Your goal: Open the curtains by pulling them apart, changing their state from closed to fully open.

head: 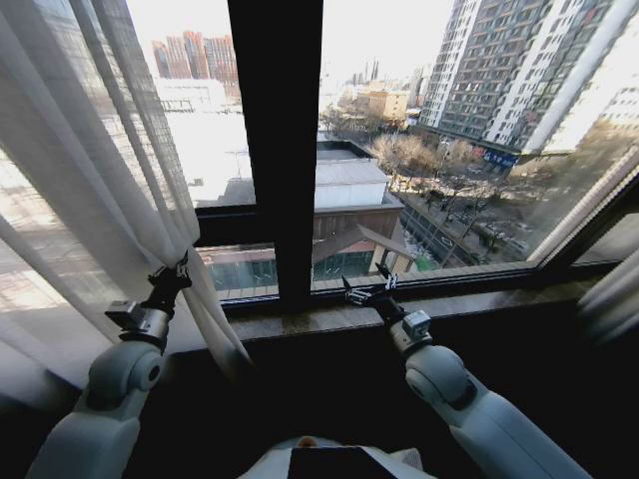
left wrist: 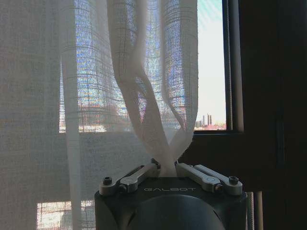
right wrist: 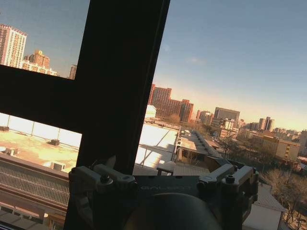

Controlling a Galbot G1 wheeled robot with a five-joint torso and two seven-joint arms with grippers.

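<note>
the left curtain is gathered at the left of the window, and its inner edge is clenched in the left tool so it can be drawn aside. the right tool is held released near the sill. the right curtain seems already pushed aside.
</note>
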